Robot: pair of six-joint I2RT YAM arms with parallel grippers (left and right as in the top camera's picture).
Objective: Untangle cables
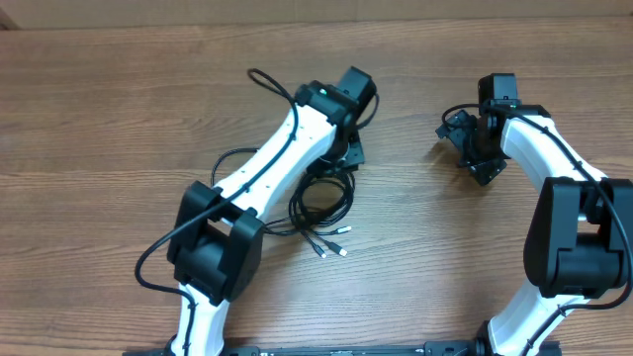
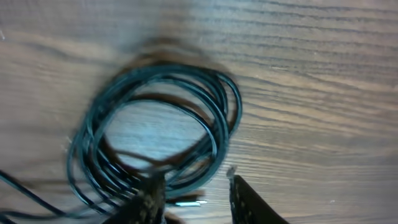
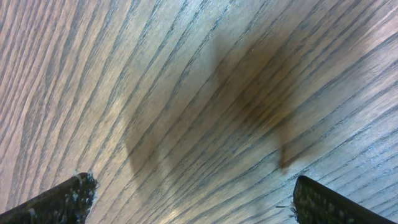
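Cables (image 2: 219, 115), thin glossy black loops, woodgrain table (image 2: 311, 93)

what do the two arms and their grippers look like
The left arm and right arm have smooth white links, chunky black joint housings and a thin black wire running along each. The left gripper and right gripper are black, with dark rough-tipped fingers.

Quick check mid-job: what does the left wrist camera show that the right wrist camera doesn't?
Only left wrist: the coiled black cables, and a silver-tipped plug seen between the parted fingers of the left gripper. Only right wrist: the right gripper, fingers wide apart, over wood with blurred shadows; no cable in sight. Both: the wood-grain table and each arm's own fingertips at the bottom edge.
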